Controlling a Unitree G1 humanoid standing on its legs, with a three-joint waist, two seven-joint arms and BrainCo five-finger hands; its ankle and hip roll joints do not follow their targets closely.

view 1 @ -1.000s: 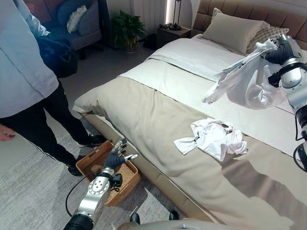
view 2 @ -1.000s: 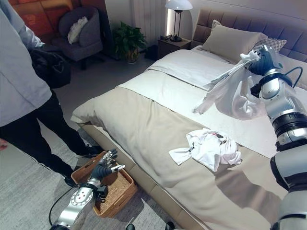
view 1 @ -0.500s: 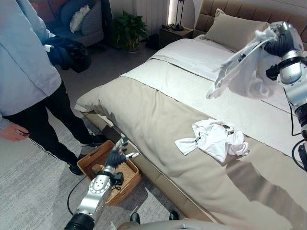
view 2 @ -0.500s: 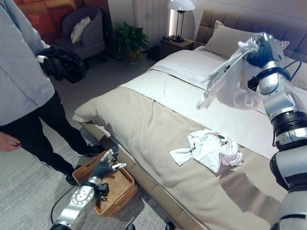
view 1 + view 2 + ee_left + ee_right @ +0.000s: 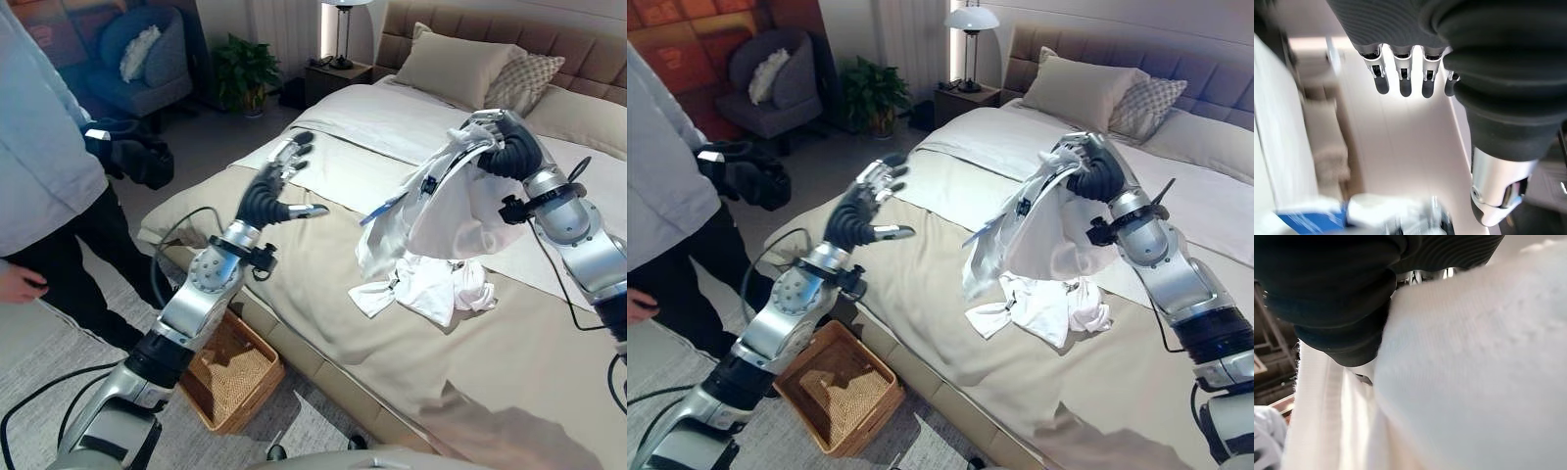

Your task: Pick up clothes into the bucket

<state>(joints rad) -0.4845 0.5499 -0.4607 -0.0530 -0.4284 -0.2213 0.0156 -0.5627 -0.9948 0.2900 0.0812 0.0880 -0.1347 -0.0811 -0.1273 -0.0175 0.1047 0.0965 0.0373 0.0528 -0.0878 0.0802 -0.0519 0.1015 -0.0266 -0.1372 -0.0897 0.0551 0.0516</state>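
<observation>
Holding a white garment (image 5: 446,211) in its curled fingers, your right hand (image 5: 511,152) is now nearer the middle of the bed (image 5: 323,245) than half a second ago, when it was raised up by the pillows (image 5: 460,64). The garment is hanging from that hand, its lower edge draping down to just touching the second white garment (image 5: 431,289), which is lying crumpled on the tan blanket in the same spot as before. In the right wrist view white cloth (image 5: 1474,357) is pressing right against the hand's dark cover.

Your left hand (image 5: 269,191) has changed most: earlier it was hovering low over the wicker basket (image 5: 230,372) on the floor, now it is lifted above the bed's near corner, fingers (image 5: 1403,81) straight and spread wide, thumb apart, holding nothing. It is well apart from both garments, off to their left.

The basket is sitting on the floor against the bed's side, below the left arm, and I cannot tell if anything is lying in it. A person (image 5: 44,186) is standing at the left edge, holding a dark bundle (image 5: 132,157).
</observation>
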